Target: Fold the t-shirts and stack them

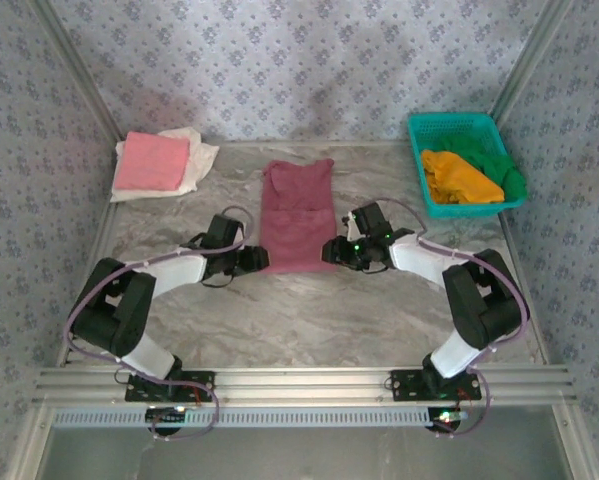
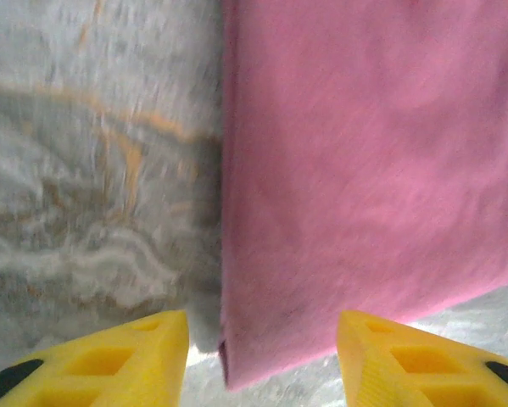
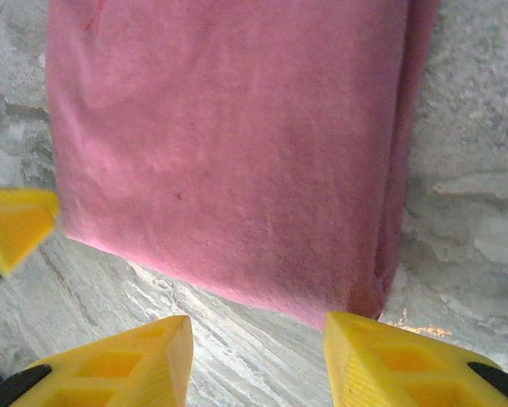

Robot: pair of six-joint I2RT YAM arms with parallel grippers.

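Note:
A maroon t-shirt [image 1: 297, 215] lies folded into a long strip in the middle of the table, plain side up. My left gripper [image 1: 262, 258] is open at its near left corner, and in the left wrist view that corner of the maroon t-shirt [image 2: 355, 170] sits between the yellow fingers [image 2: 126, 348]. My right gripper [image 1: 331, 251] is open at the near right corner; the maroon t-shirt [image 3: 237, 144] lies just ahead of its fingers [image 3: 389, 352]. A folded pink t-shirt [image 1: 151, 161] rests on a cream t-shirt [image 1: 199, 155] at the far left.
A teal mesh basket [image 1: 449, 127] at the far right holds an orange t-shirt [image 1: 459, 177] and a green t-shirt [image 1: 504, 170]. Patterned walls close in the table on three sides. A metal rail [image 1: 299, 382] runs along the near edge.

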